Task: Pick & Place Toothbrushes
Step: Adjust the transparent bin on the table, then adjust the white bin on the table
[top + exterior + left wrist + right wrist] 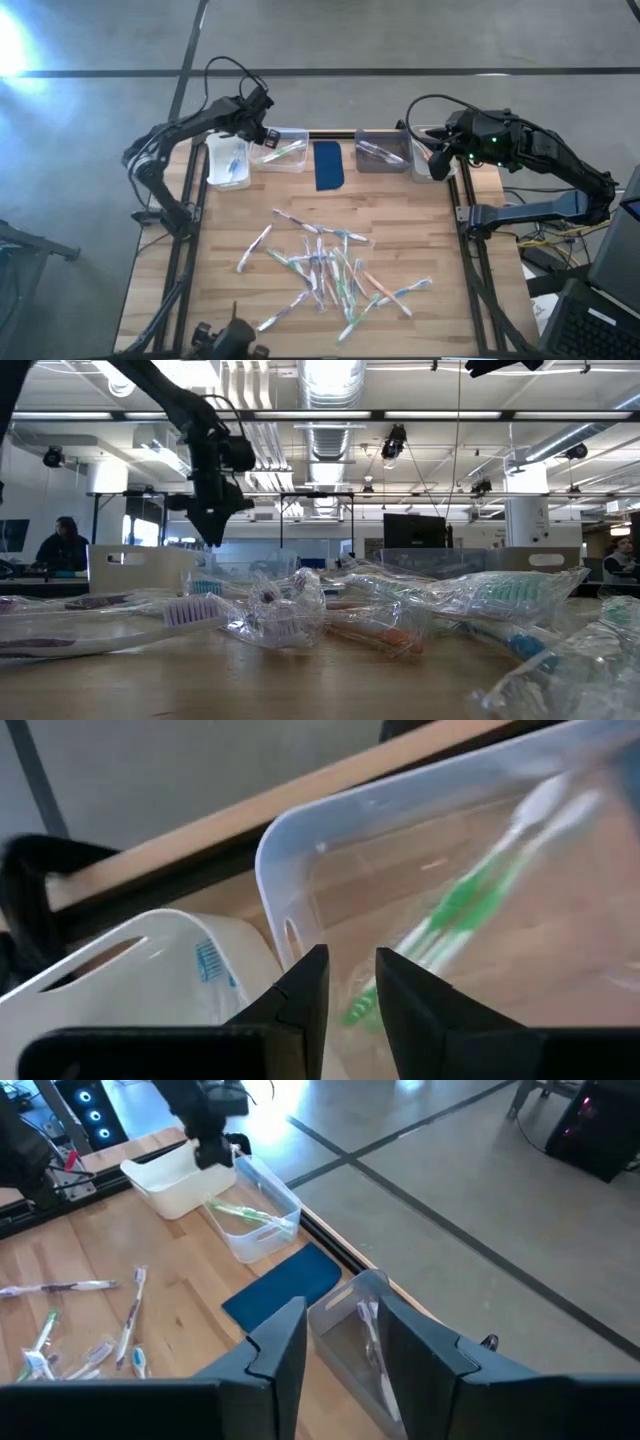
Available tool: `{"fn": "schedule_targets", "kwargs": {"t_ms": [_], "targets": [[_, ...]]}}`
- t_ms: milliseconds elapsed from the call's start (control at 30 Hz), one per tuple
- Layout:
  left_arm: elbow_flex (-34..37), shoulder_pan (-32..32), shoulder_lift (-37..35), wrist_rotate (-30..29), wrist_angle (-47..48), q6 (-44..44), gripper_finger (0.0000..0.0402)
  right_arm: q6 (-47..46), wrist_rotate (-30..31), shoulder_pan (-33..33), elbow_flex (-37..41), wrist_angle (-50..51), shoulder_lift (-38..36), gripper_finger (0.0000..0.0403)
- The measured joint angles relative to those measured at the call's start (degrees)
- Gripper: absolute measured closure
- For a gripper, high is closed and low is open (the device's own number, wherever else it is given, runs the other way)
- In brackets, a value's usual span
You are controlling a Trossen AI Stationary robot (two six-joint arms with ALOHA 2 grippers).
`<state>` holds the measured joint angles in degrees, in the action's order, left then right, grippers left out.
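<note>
Wrapped toothbrushes (300,615), light and slippery: I'd pinch mid-handle; left gripper (350,990) and right gripper (343,1340) both slightly spread, empty.

The scene is brightly and evenly lit from overhead. In the low view, long ceiling light strips (330,415) run across the room and one fixture (330,375) at top centre is blown out to white. In the high view, a strong white glare patch (20,40) washes out the floor at the upper left corner. Shadows on the wooden table (400,215) are faint and soft. The low view holds the nearest wrapped toothbrushes (300,615) out of focus. The left wrist view shows a green toothbrush (460,910) smeared by blur inside a clear bin (290,850).
</note>
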<state>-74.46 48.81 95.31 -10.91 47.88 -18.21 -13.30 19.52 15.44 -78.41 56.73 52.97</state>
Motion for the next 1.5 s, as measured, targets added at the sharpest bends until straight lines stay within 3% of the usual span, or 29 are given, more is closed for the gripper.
{"fn": "schedule_targets", "kwargs": {"t_ms": [233, 633, 800, 900, 1033, 1267, 1400, 1500], "targets": [[-0.3, 2.6, 4.5, -0.1, -2.7, -2.9, 0.0312, -0.2, 0.0, 0.0, 0.0, 0.0, 0.0, 0.0268], [-0.3, 3.1, 5.0, -4.0, 0.3, -4.6, 0.0312, -0.1, 0.0, 0.0, 0.0, 0.0, 0.0, 0.0273], [-0.3, 2.2, 3.0, 3.7, 0.0, -3.5, 0.0312, 0.0, 0.0, 0.0, 0.0, 0.0, 0.0, 0.0290], [-0.3, 0.0, -0.5, 5.0, 0.7, -2.3, 0.0312, 0.2, 0.0, 0.0, 0.1, 0.0, 0.0, 0.0298], [-0.3, -4.6, -6.8, 5.7, 8.4, 2.7, 0.0312, 0.2, 0.0, 0.0, 0.1, 0.0, 0.0, 0.0308], [-0.2, -16.8, -15.9, 6.0, 32.9, 7.4, 0.0312, 0.4, 0.0, 0.0, 0.1, 0.0, 0.0, 0.0320], [2.4, -22.5, -18.4, -1.6, 42.0, 6.3, 0.0312, 0.5, 0.1, 0.0, 0.1, 0.0, 0.1, 0.0324], [6.4, -23.4, -20.2, -2.0, 41.7, 7.1, 0.0312, 0.5, 0.1, 0.0, 0.1, 0.0, 0.1, 0.0320]]}}
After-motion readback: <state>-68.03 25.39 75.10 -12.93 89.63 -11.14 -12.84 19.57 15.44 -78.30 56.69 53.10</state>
